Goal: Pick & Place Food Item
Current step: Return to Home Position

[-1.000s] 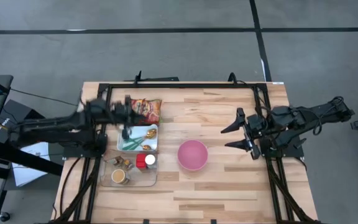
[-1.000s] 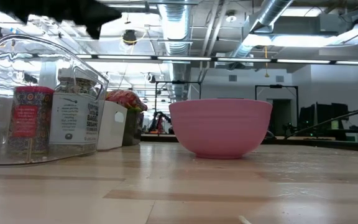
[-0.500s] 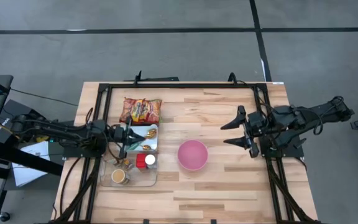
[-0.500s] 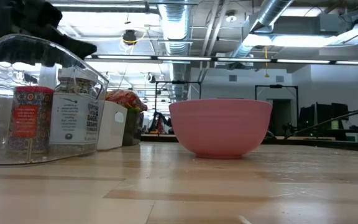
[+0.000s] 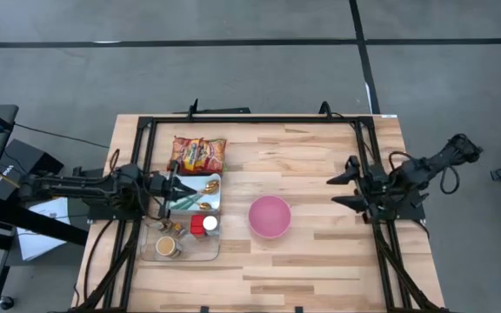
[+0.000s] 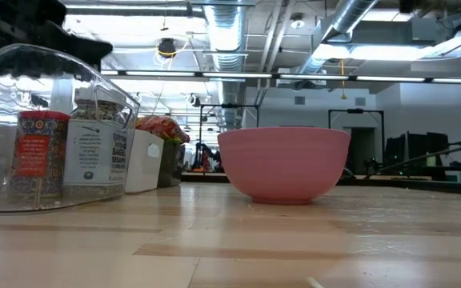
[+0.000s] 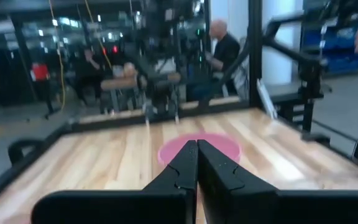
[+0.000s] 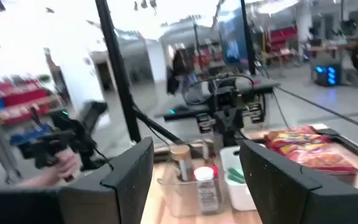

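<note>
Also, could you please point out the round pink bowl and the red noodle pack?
round pink bowl (image 5: 270,216): high view, its inner bottom.
red noodle pack (image 5: 198,154): high view, middle of its wrapper.

Grey floor (image 5: 233,52) crossed by dark seam lines, surrounding a pale wooden desk (image 5: 320,261) edged with a black metal frame (image 5: 250,120). Overhead, bare silver ducts (image 6: 230,32) and long strip lights (image 6: 214,74) under an open ceiling. Beyond the desk, dark racks and benches (image 7: 142,81), blurred, with a person (image 7: 225,53), seemingly seated, among them. Farther back, a pale grey wall (image 6: 422,104).
</note>
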You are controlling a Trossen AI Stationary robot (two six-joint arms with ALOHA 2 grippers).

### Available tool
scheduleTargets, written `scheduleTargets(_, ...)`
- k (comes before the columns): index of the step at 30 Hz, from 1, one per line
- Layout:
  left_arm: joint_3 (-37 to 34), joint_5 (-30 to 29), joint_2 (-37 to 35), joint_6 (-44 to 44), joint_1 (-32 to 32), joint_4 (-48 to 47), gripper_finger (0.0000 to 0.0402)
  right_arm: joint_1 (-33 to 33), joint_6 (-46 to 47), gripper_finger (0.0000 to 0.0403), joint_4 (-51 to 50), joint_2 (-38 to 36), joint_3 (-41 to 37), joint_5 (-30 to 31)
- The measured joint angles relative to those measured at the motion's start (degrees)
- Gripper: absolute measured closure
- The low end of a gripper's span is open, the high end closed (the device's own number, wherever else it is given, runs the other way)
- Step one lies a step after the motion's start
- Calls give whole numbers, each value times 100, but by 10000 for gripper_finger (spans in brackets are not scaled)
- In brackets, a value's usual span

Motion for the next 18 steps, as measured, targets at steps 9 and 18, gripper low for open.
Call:
scheduleTargets(9,0,-2,-380,-29,8,-345,401,217,-510,171,524,-2066,-1884,64)
scheduleTargets(18,0,-15,-378,-108,10,-356,401,192,-1106,171,927,-2897,-2963,3)
